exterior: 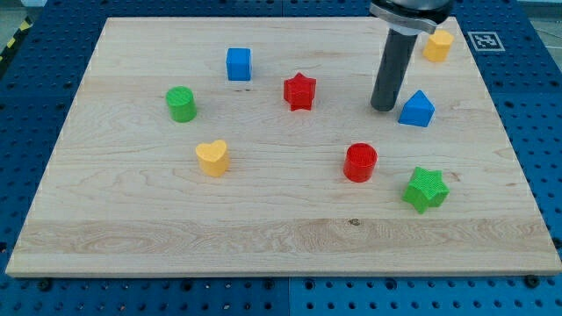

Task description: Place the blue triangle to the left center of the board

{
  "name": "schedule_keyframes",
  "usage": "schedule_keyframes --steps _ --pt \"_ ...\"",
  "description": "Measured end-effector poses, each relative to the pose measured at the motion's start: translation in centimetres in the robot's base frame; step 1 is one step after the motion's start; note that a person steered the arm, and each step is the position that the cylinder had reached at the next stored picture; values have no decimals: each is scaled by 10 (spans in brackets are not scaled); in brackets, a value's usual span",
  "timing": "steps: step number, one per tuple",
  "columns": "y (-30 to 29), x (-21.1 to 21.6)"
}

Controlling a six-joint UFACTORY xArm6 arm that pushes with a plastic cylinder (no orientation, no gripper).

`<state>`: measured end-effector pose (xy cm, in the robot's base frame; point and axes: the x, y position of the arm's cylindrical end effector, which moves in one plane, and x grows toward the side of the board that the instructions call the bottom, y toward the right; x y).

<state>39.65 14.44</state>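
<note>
Tip [383, 107] — just left of blue triangle [417, 110].

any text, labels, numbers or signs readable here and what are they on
No readable words, numbers or brands.
Black-and-white square marker, on the blue surface off the wooden board's top-right corner: a coded pattern, not text.
Yellow-and-black striped tape at the view's left edge: no lettering.
The blocks, including the blue triangle beside my tip, bear no labels.

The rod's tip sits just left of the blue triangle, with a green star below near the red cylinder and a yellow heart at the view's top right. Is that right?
Nearly. The camera view shows my tip just left of the blue triangle, the green star by the red cylinder, but the yellow heart lies left of centre.
</note>
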Motion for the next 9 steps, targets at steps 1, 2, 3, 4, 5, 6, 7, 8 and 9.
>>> schedule_keyframes --steps 1,2,3,4,5,6,7,8,9 --pt "5 39" --pt "6 45" --pt "21 36" --pt "22 35" --pt "16 35" --pt "15 3" --pt "38 1" --pt "48 35" --pt "53 57"
